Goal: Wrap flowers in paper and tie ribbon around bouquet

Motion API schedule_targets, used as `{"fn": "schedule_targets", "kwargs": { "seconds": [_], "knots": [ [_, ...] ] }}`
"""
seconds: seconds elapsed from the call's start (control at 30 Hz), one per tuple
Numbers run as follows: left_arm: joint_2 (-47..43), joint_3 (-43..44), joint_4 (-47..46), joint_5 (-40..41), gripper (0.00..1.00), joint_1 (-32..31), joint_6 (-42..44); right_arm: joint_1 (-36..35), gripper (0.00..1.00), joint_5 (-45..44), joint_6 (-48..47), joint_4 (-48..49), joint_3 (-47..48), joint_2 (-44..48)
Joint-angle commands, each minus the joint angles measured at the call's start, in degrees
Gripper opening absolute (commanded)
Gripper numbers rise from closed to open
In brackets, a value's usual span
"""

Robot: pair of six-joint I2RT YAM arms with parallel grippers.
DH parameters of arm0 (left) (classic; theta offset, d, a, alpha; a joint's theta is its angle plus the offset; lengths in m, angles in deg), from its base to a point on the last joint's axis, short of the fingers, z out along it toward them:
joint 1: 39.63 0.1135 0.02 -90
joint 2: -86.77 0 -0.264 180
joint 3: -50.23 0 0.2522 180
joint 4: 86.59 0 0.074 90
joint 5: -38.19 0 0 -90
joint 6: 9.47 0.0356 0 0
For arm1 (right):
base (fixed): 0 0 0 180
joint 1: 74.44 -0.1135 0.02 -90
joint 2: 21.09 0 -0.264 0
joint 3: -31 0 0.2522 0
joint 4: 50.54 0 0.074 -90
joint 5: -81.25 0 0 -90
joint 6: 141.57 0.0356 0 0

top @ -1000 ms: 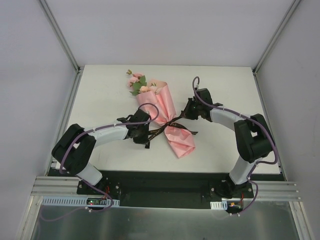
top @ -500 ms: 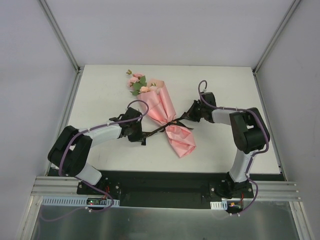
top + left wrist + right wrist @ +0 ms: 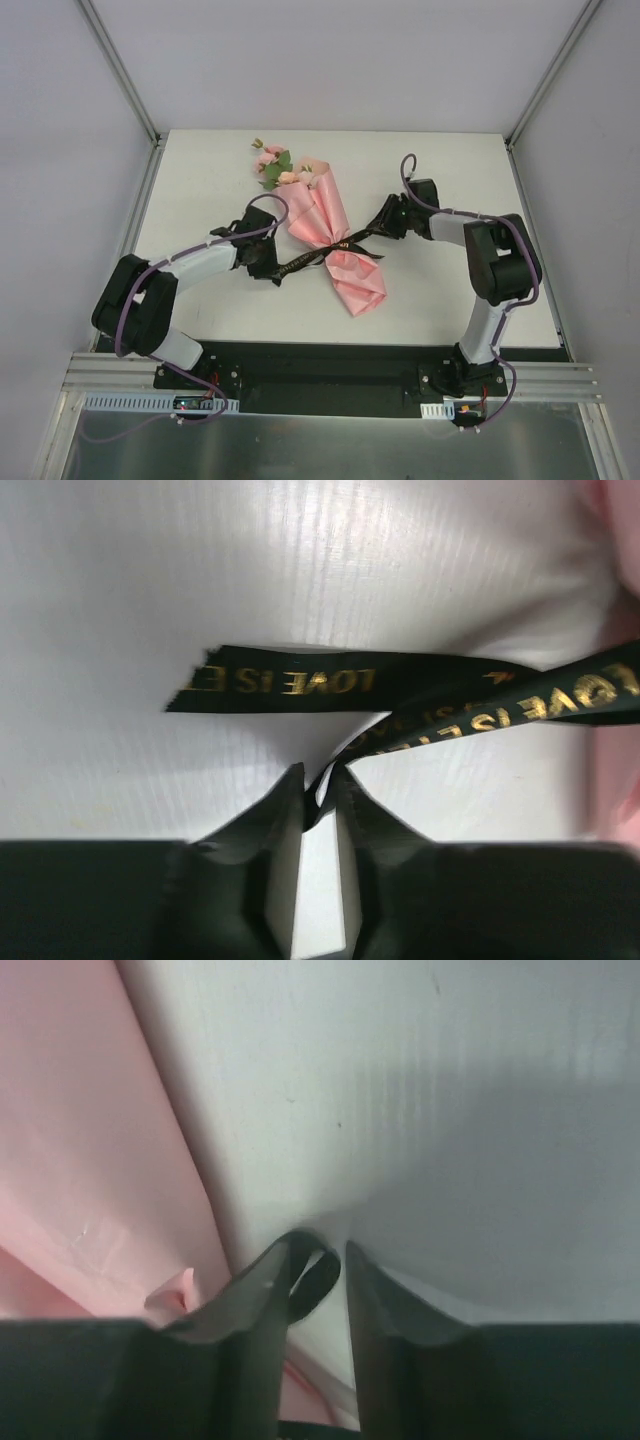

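Top external view: the bouquet (image 3: 325, 225) lies diagonally on the white table (image 3: 200, 180), between the two arms.
Flowers (image 3: 272, 165): pale pink blossoms and green leaves stick out of the wide end, which points to the far left.
Paper (image 3: 360, 282): a pink cone, pinched at the waist and flaring again toward the near right.
Ribbon (image 3: 310, 259): black, crossing the waist of the cone, with one end running out to each gripper.
Left gripper (image 3: 268, 268): low on the table just left of the bouquet.
Left wrist view: the jaws of the left gripper (image 3: 318, 772) are slightly apart and opening, with the ribbon (image 3: 290, 678) between them. Gold lettering shows on the ribbon, and its cut end lies flat on the table beyond the fingertips.
Right gripper (image 3: 385, 222): low at the right side of the bouquet's waist.
Right wrist view: the fingertips of the right gripper (image 3: 320, 1245) stand a narrow gap apart. A small dark loop of ribbon (image 3: 312, 1278) sits in that gap, against the left finger (image 3: 255, 1300). I cannot tell whether it is pinched. The paper (image 3: 90, 1160) fills the left of this view.
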Motion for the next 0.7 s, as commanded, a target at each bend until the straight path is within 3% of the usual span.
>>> {"fn": "schedule_targets", "kwargs": {
  "seconds": [0.0,0.07,0.13,0.2,0.3,0.43,0.47,0.5,0.53,0.67],
  "knots": [
    [-7.58,3.25,8.38,-2.82,0.35,1.25,3.51,1.62,0.47,-3.07,-11.45,-11.63,4.09,9.85],
    [-12.92,4.57,9.6,-5.27,0.63,1.34,4.39,1.18,0.66,-4.92,-14.69,-17.98,6.1,15.81],
    [-16.72,6.67,10.66,-7.48,0.71,1.6,5.96,0.22,0.73,-9.83,-20.14,-31.94,9.09,19.35],
    [-22.34,8.26,11.89,-11.76,0.93,1.87,7.11,-1.01,0.77,-16.21,-24.44,-43.96,12.7,24.62],
    [-30.25,12.12,12.33,-16.96,0.99,2.13,8.43,-3.9,0.83,-24.74,-27.88,-53.04,12.8,34.98],
    [-38.52,19.5,12.24,-17.51,0.99,2.22,7.82,-4.53,0.86,-24.0,-28.42,-60.29,13.76,48.51],
    [-40.19,21.08,12.24,-17.33,0.99,2.22,7.73,-4.53,1.0,-23.21,-28.33,-60.38,13.07,55.68],
    [-40.81,22.58,12.24,-17.24,0.99,2.22,7.47,-4.53,1.0,-16.85,-30.07,-56.12,9.23,60.1],
    [-41.34,25.47,12.16,-17.24,0.99,2.22,7.12,-4.53,0.99,-16.96,-29.91,-54.59,8.15,64.32],
    [-42.83,29.97,11.8,-17.94,0.99,2.22,6.06,-4.53,1.0,-27.5,-27.9,-61.6,14.28,73.13]
  ]
}}
